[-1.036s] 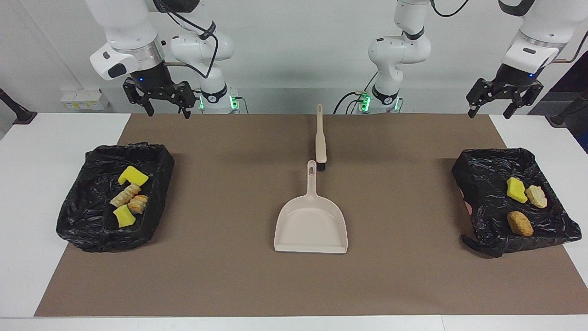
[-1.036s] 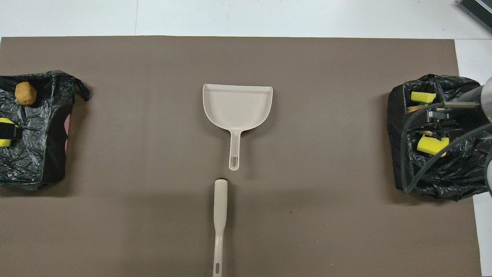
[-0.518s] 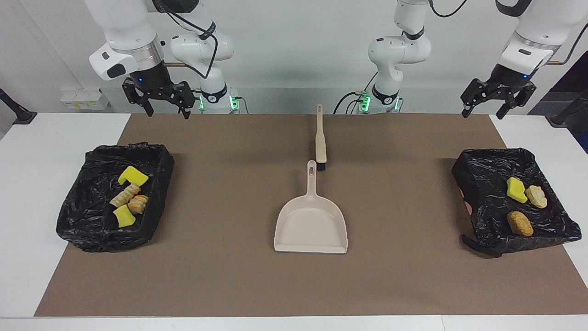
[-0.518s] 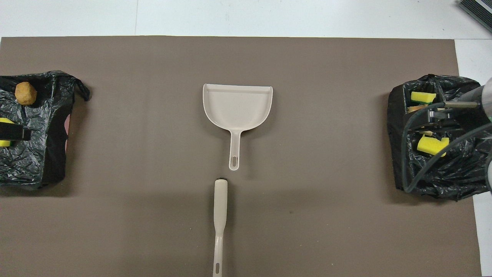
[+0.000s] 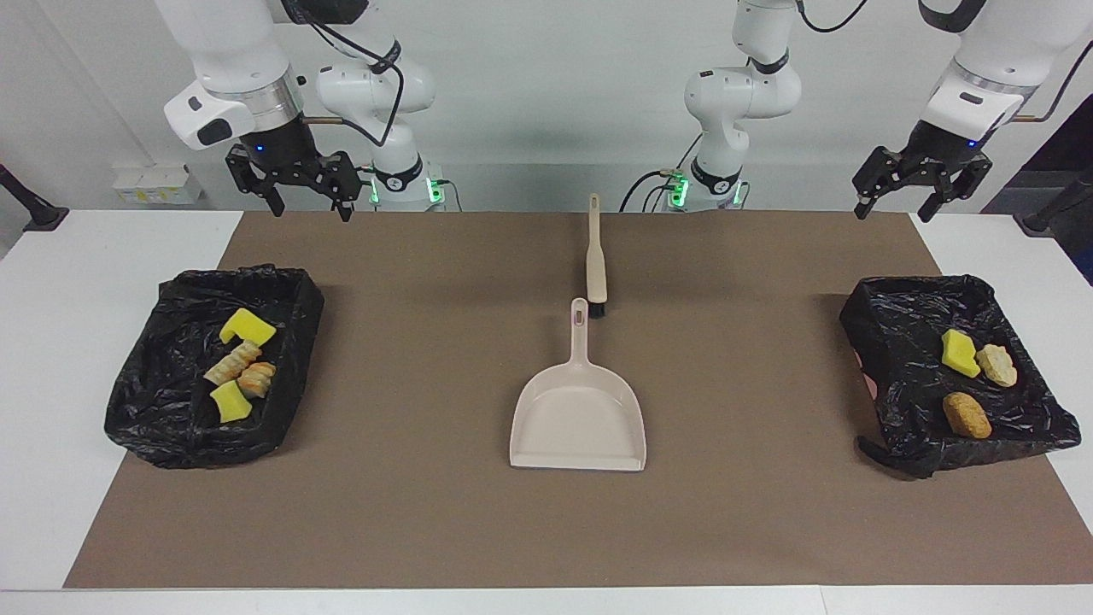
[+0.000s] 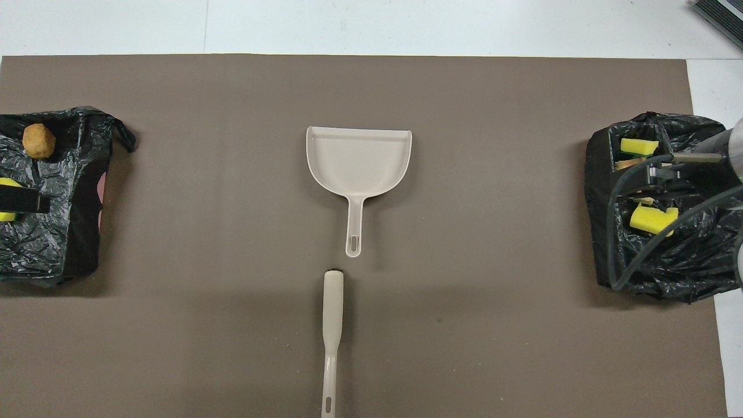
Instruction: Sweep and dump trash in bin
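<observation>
the trash is seven small scraps, all already lying in two black-lined bins. four sit in the bin (image 5: 213,367) at the right arm's end of the worktop (image 5: 51,359): two yellow sponge chunks (image 5: 247,325) and two tan bread-like lumps (image 5: 232,362). three sit in the bin (image 5: 956,371) at the left arm's end: one yellow sponge chunk (image 5: 960,353), a pale lump (image 5: 996,365) and an orange-brown lump (image 5: 967,415). none lies loose on the brown mat (image 5: 427,512).

judging by looks, the sponge chunks are light, soft and springy, so a pinch would squash them, and a brush should push them easily. the bread-like lumps seem light too but crumbly or rough; they may roll. the thin liners look slippery and floppy and would snag fingers.

the beige dustpan (image 5: 578,418) lies mid-mat, empty, its handle pointing toward the robots. the brush (image 5: 596,256) lies nearer the robots, its bristle end just beside the dustpan handle. both look like stiff, light plastic, best taken by the handles.

the right hand (image 5: 306,195) hangs spread and empty high above the worktop, near the bin at the right arm's end. the left hand (image 5: 895,192) hangs spread and empty high above the worktop, near the bin at the left arm's end.

no brand, label or writing can be read anywhere.
</observation>
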Controlling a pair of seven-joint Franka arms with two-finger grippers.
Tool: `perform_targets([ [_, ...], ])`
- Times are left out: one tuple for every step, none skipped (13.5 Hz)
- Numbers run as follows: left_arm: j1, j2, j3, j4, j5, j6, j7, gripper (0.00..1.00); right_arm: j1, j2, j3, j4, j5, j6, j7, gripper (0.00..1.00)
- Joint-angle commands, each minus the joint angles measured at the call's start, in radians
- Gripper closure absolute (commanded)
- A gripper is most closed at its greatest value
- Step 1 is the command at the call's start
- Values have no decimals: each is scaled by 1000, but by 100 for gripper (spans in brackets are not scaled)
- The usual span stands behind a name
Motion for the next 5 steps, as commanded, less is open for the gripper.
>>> perform_targets([
  [-10,-18,7,-16,-11,2,-17,0,-16,-1,8,-3,6,6,-21,0],
  [-11,-18,7,-16,-11,2,-19,0,-16,-1,8,-3,6,6,-21,0],
  [-11,-18,7,-16,-11,2,-19,0,-16,-1,7,-3,6,6,-21,0],
  [-11,-20,7,-18,-11,-7,-13,0,-16,-1,8,-3,6,6,-21,0],
  [-11,-20,7,-18,-11,-11,-16,0,-16,-1,7,-3,6,6,-21,0],
])
